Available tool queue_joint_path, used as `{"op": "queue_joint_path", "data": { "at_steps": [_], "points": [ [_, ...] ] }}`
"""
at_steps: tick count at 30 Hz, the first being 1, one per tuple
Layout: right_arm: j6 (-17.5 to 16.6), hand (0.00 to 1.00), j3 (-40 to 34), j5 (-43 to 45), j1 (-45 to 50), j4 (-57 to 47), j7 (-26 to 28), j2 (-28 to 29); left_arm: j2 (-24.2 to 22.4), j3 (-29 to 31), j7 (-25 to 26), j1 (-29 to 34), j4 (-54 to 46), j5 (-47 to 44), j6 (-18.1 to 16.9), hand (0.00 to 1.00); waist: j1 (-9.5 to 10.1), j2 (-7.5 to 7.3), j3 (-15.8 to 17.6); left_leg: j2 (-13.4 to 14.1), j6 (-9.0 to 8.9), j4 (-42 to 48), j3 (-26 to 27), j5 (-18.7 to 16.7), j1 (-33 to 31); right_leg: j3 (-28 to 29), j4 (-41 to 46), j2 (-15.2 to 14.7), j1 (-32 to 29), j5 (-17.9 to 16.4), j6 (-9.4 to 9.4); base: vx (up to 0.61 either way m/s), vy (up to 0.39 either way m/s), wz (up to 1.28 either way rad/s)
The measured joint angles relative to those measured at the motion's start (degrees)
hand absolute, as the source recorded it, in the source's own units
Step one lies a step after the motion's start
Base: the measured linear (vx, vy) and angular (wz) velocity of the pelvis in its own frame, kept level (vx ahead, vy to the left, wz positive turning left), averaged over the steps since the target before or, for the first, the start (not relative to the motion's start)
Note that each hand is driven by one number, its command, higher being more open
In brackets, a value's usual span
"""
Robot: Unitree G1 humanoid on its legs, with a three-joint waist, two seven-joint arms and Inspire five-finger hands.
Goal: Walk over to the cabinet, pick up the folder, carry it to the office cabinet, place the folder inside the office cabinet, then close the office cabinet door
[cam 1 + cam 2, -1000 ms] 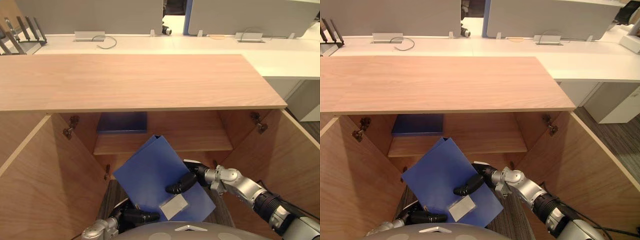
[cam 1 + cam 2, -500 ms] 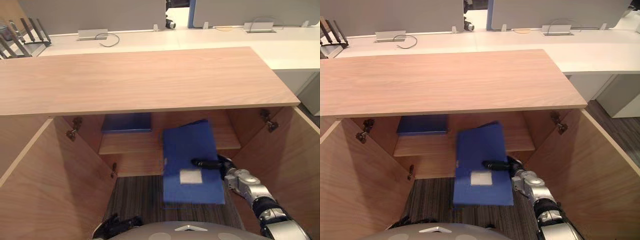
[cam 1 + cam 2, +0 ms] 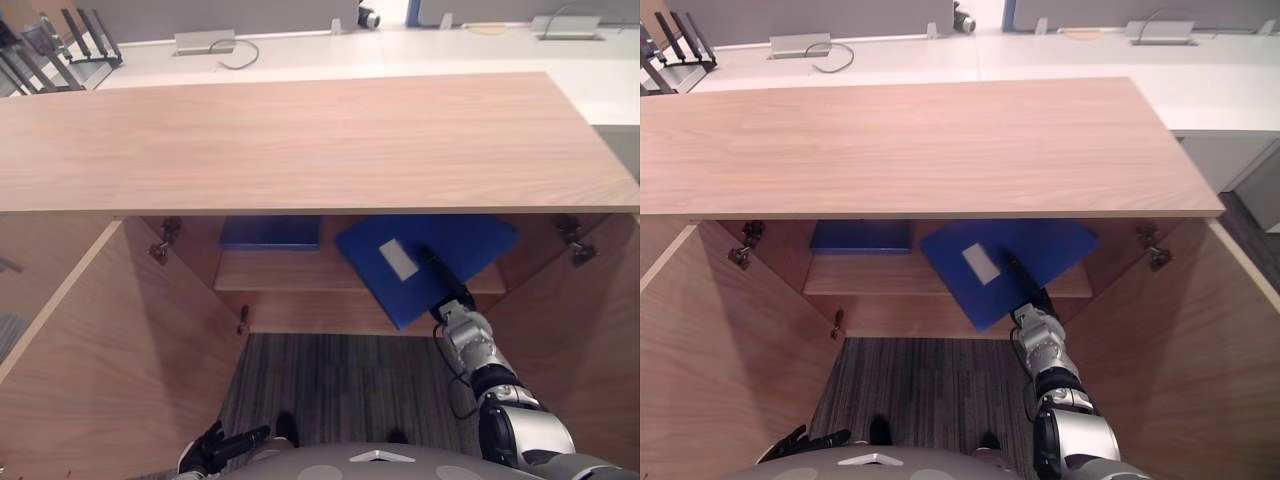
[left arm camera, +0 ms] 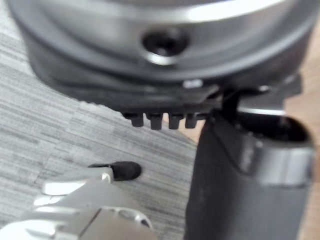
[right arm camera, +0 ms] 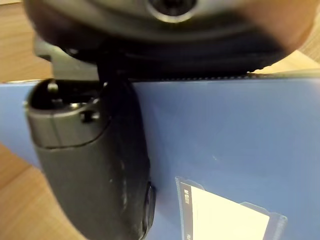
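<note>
Folder (image 3: 455, 240) moved from mid-air onto shelf (image 3: 270, 270) right end; right robot hand (image 3: 450, 292) pinching it. Push fully in before letting go.

I record the folder (image 3: 430, 262) carried forward from before the cabinet (image 3: 300, 140) in over its shelf (image 3: 290, 272), now gripped by the right hand (image 3: 447, 283) alone; the left hand (image 3: 225, 447) has released it and dropped.

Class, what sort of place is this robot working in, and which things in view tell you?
Probably an office: the right hand holds a blue folder in a wooden cabinet, white desks with grey divider screens stand behind, striped grey carpet below.
</note>
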Motion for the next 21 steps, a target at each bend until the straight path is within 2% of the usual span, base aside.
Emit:
{"op": "queue_joint_path", "data": {
  "at_steps": [1, 3, 4, 5, 6, 7, 8, 10, 13, 15, 21],
  "points": [
    [-0.4, 0.0, -0.6, 1.2, -0.7, -0.3, -0.3, 0.2, -0.2, 0.0, 0.3, -0.1, -0.6, 0.1, 0.0, 1.0, 0.18, 0.27, 0.7, -0.1, 0.07, 0.0, 0.0, 0.0, 0.0, -0.1, 0.0, -0.1, 0.0, 0.1, 0.13, 0.01, 0.013, 0.08],
    [-2.6, 0.0, -2.5, 5.0, -2.6, -2.8, -1.4, 0.8, -0.9, -0.1, 1.0, -1.4, -2.2, 0.1, -0.1, 1.0, 0.48, 1.4, 4.4, -0.4, 0.63, 1.2, -0.6, -0.1, -0.8, -0.7, 1.3, -0.7, -0.1, 0.2, 0.26, -0.02, 0.033, 0.12],
    [-3.7, 0.0, -3.1, 7.1, -3.8, -5.8, -2.7, 1.0, -1.5, -0.7, 2.0, -2.9, -3.4, 0.2, -0.2, 1.0, 0.64, 2.28, 7.7, 0.2, 1.19, 5.5, -1.1, -1.6, -3.1, -1.4, 4.3, -1.2, -1.8, 0.0, 0.24, -0.05, 0.045, 0.08],
    [-4.0, 0.0, -3.3, 7.6, -4.5, -7.5, -3.2, 1.3, -1.9, -0.9, 2.4, -3.4, -4.2, 0.3, -0.3, 1.0, 0.71, 2.76, 9.2, 0.9, 1.46, 8.0, -1.1, -2.5, -4.5, -1.4, 6.5, -1.5, -3.2, -0.2, 0.18, -0.11, 0.063, -0.1],
    [-4.9, 0.0, -3.5, 9.8, -5.5, -11.9, -4.2, 2.7, -2.7, -1.1, 3.1, -4.3, -5.8, 0.3, -0.4, 1.0, 0.97, 3.38, 11.9, 1.8, 1.97, 13.4, -0.9, -4.7, -7.6, -1.4, 12.1, -2.2, -6.8, -2.1, -0.04, -0.19, 0.066, -0.2],
    [-5.9, 0.0, -3.5, 11.8, -5.9, -16.9, -4.7, 4.8, -3.2, -1.3, 3.6, -5.0, -7.4, 0.3, -0.5, 1.0, 0.87, 3.33, 13.6, 2.2, 2.34, 18.6, -0.6, -6.9, -11.2, -1.3, 18.4, -3.4, -11.1, -5.1, -0.14, -0.2, 0.063, -0.18],
    [-6.4, 0.0, -3.5, 12.2, -6.1, -19.2, -4.8, 5.9, -3.4, -1.5, 3.8, -5.2, -8.4, 0.2, -0.5, 1.0, 0.94, 3.25, 14.1, 2.4, 2.52, 21.0, -0.4, -7.9, -13.1, -1.1, 21.5, -4.0, -13.4, -6.3, -0.27, -0.2, 0.047, -0.13],
    [-8.3, 0.0, -2.6, 14.7, -7.7, -25.6, -6.1, 9.1, -4.2, -1.9, 4.8, -6.5, -11.5, 0.1, -1.0, 1.0, 1.39, 2.42, 15.2, 2.8, 3.16, 27.9, 0.4, -10.2, -19.5, 0.3, 31.1, -6.1, -21.8, -9.9, -0.59, -0.17, 0.033, -0.14],
    [-10.6, 0.0, -1.0, 15.1, -9.7, -31.5, -7.1, 11.2, -5.9, -1.8, 5.2, -7.9, -14.9, 0.1, -1.4, 1.0, 2.25, 1.93, 15.8, 3.6, 3.71, 33.9, 1.6, -12.5, -26.2, 2.1, 38.4, -7.5, -30.2, -12.8, -0.98, -0.21, 0.026, -0.18],
    [-12.1, 0.0, 0.3, 16.1, -10.0, -35.0, -8.2, 12.2, -6.3, -1.8, 5.4, -8.4, -16.2, 0.1, -1.4, 1.0, 2.26, 1.78, 16.1, 4.0, 3.84, 35.8, 2.0, -13.3, -28.9, 3.0, 41.1, -7.8, -33.8, -13.8, -1.51, -0.18, -0.002, -0.12],
    [-16.3, 0.0, 2.5, 16.3, -10.8, -43.5, -9.8, 14.2, -7.6, -1.9, 6.9, -8.6, -20.3, 0.0, -1.6, 1.0, 2.29, 1.39, 16.3, 5.6, 3.88, 40.0, 4.0, -13.5, -36.6, 6.1, 47.1, -8.0, -44.4, -14.1, -2.1, -0.08, -0.021, -0.15]
  ]
}}
